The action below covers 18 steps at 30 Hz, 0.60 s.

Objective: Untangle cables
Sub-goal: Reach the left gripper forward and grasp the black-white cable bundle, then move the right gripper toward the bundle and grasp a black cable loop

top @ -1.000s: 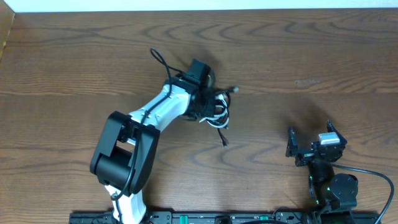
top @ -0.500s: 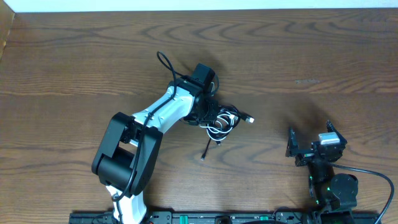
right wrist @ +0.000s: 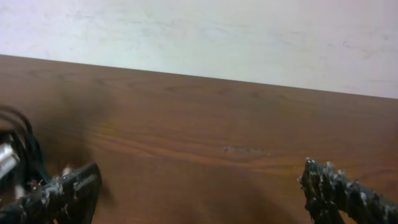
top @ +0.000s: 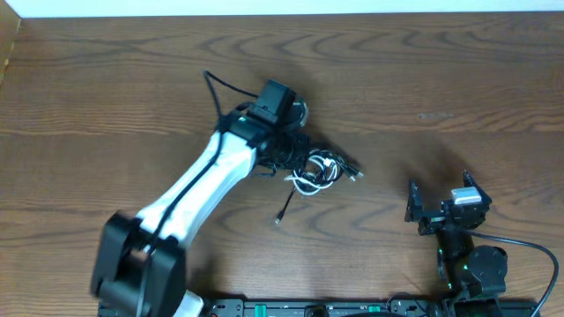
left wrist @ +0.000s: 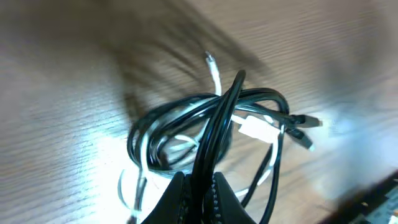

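Note:
A tangled bundle of thin black and white cables (top: 315, 167) hangs at mid-table; a loose black end (top: 284, 211) trails down-left of it. My left gripper (top: 286, 151) is shut on black strands of the bundle. In the left wrist view the fingers (left wrist: 200, 196) pinch black cables (left wrist: 211, 124) with white strands and plugs (left wrist: 255, 129) looped around them. My right gripper (top: 438, 210) is open and empty at the right front, well apart from the bundle. Its fingers frame bare wood in the right wrist view (right wrist: 199, 186), and a bit of the cables (right wrist: 12, 155) shows at the left edge.
The thick black cord of the left arm (top: 216, 88) loops behind the wrist. The wooden table (top: 441, 79) extends to a white wall at the back. The right arm's base and cord (top: 520, 242) sit at the front right.
My left arm has stretched out and its wrist has turned, carrying the bundle slightly. The loose black end has swung from below the bundle to down-left. The right arm has not moved.

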Motion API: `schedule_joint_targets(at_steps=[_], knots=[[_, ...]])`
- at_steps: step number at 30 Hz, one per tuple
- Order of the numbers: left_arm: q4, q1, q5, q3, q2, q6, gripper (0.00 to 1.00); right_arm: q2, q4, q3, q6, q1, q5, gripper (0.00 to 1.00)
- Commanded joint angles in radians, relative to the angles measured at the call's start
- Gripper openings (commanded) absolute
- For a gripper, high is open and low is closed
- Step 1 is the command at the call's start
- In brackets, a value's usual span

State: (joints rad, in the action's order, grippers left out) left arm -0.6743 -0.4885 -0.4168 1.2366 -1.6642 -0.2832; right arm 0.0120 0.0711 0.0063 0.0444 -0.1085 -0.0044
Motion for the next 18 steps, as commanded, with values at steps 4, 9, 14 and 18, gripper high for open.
schedule_joint_targets(at_steps=[4, 9, 14, 18], knots=[[-0.003, -0.001, -0.002, 0.011, 0.09, 0.032, 0.08, -0.005, 0.005, -0.001, -0.006, 0.005, -0.002, 0.99], [-0.006, -0.004, -0.049, 0.011, 0.09, 0.031, 0.08, -0.005, 0.005, -0.001, -0.006, 0.005, -0.002, 0.99], [0.006, -0.025, -0.126, 0.011, 0.09, 0.031, 0.08, -0.005, 0.004, -0.001, -0.006, 0.005, -0.003, 0.99], [0.029, -0.064, -0.125, 0.011, 0.09, 0.032, 0.08, -0.005, 0.004, -0.001, -0.006, 0.005, -0.003, 0.99]])
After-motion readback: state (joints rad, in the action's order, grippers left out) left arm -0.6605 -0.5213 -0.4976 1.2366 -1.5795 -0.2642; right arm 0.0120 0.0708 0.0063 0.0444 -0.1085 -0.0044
